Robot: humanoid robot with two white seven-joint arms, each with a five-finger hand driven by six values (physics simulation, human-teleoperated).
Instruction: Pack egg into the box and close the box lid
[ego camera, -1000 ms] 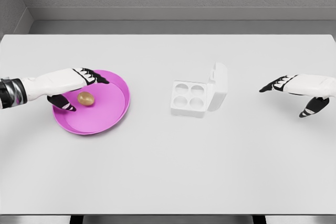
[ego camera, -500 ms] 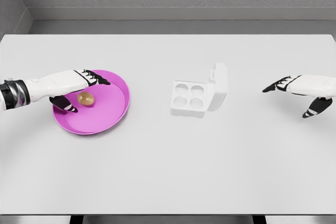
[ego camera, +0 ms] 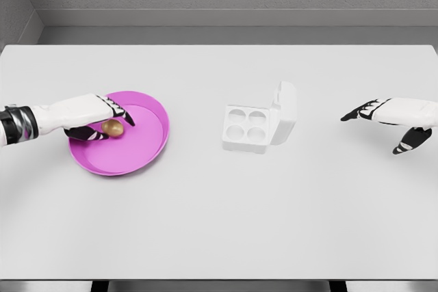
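A brown egg (ego camera: 114, 129) lies on the pink plate (ego camera: 147, 145) at the table's left. My left hand (ego camera: 109, 125) reaches in from the left and has curled around the egg, fingers over its far side and thumb at its near left; the egg still rests on the plate. The white egg box (ego camera: 248, 128) stands in the middle of the table, with four bare cups showing and its lid (ego camera: 285, 111) raised upright on the right side. My right hand (ego camera: 383, 128) hovers open far to the right of the box, holding nothing.
The white table (ego camera: 219, 217) spreads wide in front of the plate and box. A grey wall runs behind the table's far edge (ego camera: 219, 46).
My left hand's fingers have lowered and curled in around the egg, where before they were spread above it. The right hand has barely shifted.
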